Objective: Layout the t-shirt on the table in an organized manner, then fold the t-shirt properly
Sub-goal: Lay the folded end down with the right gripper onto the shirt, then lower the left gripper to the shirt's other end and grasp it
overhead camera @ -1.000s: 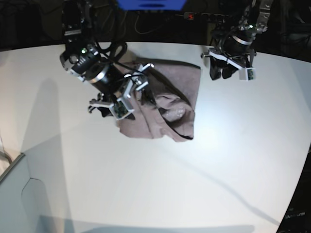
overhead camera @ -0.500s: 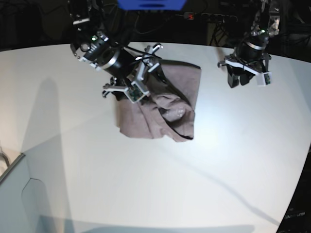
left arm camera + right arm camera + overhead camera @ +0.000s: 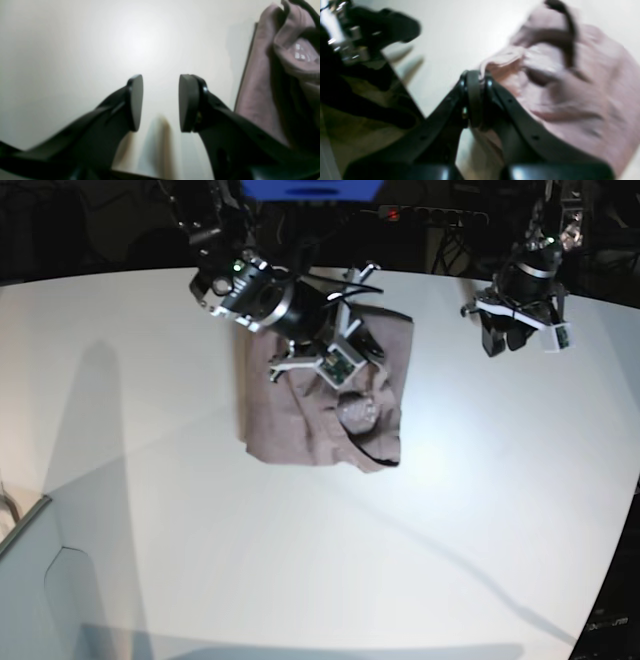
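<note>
The mauve-grey t-shirt (image 3: 300,430) lies bunched and partly folded at the back middle of the white table (image 3: 300,560), its pale neck label (image 3: 358,412) showing. My right gripper (image 3: 362,352) hovers over the shirt's upper part. In the right wrist view my right gripper (image 3: 475,77) is shut, with a lip of the t-shirt (image 3: 582,100) at its tips. My left gripper (image 3: 503,345) is open and empty over bare table to the shirt's right. In the left wrist view my left gripper (image 3: 160,102) has the t-shirt (image 3: 257,95) off to its right.
The table's curved back edge (image 3: 100,275) runs behind both arms, with dark clutter, cables and a power strip (image 3: 420,215) beyond it. A blue object (image 3: 310,188) sits at the top centre. A pale grey panel (image 3: 30,580) stands at the lower left corner.
My right gripper has moved from the shirt's left edge rightward and back, over the shirt. My left gripper has shifted right and slightly to the front, away from the shirt.
</note>
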Controlling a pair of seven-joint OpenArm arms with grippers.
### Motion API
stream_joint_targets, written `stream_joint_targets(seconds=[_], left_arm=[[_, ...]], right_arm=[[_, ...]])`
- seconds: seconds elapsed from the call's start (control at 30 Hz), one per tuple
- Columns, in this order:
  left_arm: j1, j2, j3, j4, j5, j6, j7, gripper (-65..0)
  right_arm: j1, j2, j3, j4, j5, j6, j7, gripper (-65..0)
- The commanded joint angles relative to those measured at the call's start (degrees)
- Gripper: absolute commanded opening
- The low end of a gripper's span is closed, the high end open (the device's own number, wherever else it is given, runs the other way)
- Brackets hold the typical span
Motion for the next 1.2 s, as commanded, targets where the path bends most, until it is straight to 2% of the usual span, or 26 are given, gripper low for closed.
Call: stream_joint_targets(seconds=[0.0, 0.1, 0.27, 0.37, 0.47, 0.57, 0.67, 0.73, 0.8, 0.87, 0.97, 1.17], left_arm=[[0.19, -0.34, -0.23, 0.93, -0.13, -0.40, -1.18, -41.6], [0.19, -0.34, -0.23, 0.93, -0.13, -0.40, -1.18, -41.6], [0.36, -0.34, -0.23, 0.93, -0.13, -0.40, -1.18, -41.6], [0.89, -0.34, -0.23, 1.02, -0.13, -0.40, -1.18, -41.6], [1.06, -0.34, -0.23, 1.46, -0.22, -0.40, -1.18, -41.5], [3.09, -0.25, -0.06, 5.06, -0.66, -0.40, -1.18, -40.7], [4.93, 0.72, 0.21, 9.55, -4.79, -0.40, -1.09, -31.0], [5.55, 1.59, 0.47, 10.96, -6.55, -0.40, -0.83, -21.5], [6.08, 1.59, 3.02, 11.57, -6.73, -0.40, 2.25, -14.6], [6.16, 1.68, 5.92, 11.04, -6.99, -0.40, 4.36, -14.1], [5.72, 1.77, 11.55, 8.49, -6.73, -0.40, 4.27, -13.8], [1.24, 1.77, 18.23, 3.66, -7.25, -0.22, 4.36, -14.3]], right_arm=[[0.37, -0.36, -1.57, 0.90, 1.09, -0.03, 1.48, -64.4], [0.46, -0.36, -4.38, 0.81, 1.09, -0.03, 1.39, -60.0], [0.55, -0.28, -5.53, -1.74, 1.00, -0.03, 1.39, -40.6], [0.11, -0.01, -6.23, -1.47, 1.09, -0.03, 1.48, -33.7], [0.02, 1.31, -5.61, 0.37, 1.26, -0.03, 1.74, -33.0], [0.02, 2.45, -2.18, 3.18, 1.26, -0.03, 1.65, -33.0], [0.02, 2.45, 2.91, 4.77, 1.26, -0.03, 1.48, -33.0], [0.37, 2.45, 6.08, 4.94, 1.26, -0.03, 1.48, -33.0], [0.46, 2.45, 8.45, 4.94, 1.26, -0.03, 1.65, -33.0], [0.46, 2.45, 10.30, 4.94, 1.26, -0.03, 1.74, -32.9], [0.46, 2.45, 11.53, 4.94, 1.26, -0.03, 1.74, -32.9], [0.28, 2.45, 12.50, 4.94, 1.26, -0.03, 1.74, -32.9]])
